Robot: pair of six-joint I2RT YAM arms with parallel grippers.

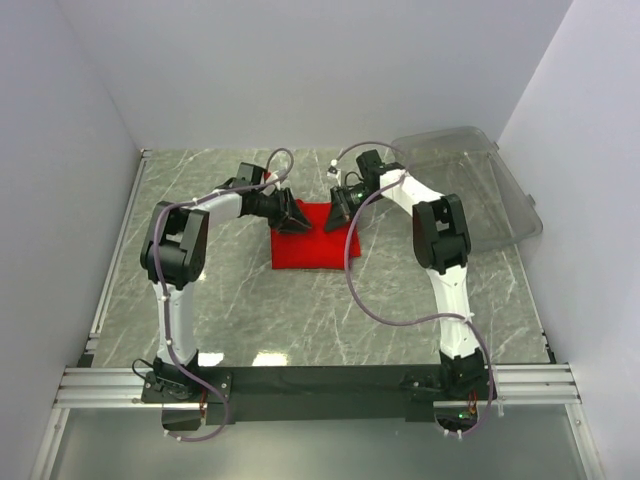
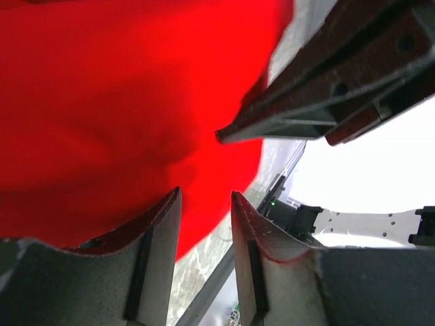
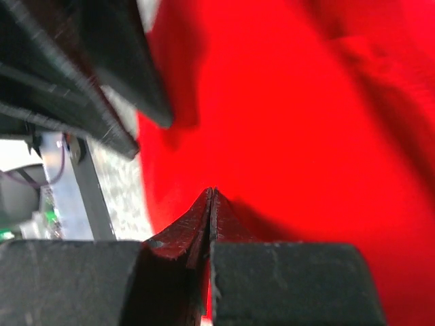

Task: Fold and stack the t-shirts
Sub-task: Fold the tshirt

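Marble table (image 1: 300,315), bin (image 1: 490,190) right of t-shirt (image 1: 312,252)

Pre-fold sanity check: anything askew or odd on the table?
Only the clear bin at the far right corner: it looks tilted, and its right side seems to reach past the table edge toward the wall. The red t-shirt lies squared, with nothing spilled or damaged.

Saw a red t-shirt (image 3: 306,136) spread across most of the frame, creased toward the upper right; found the right gripper (image 3: 211,193) at bottom centre, jaws pressed flat together, tip against the cloth; could not tell whether any cloth was pinched; noted the dark left gripper (image 3: 160,117) reaching in from the upper left, tip over the shirt's edge; glimpsed grey marbled table (image 3: 119,180) and a metal rail (image 3: 88,193) at left.
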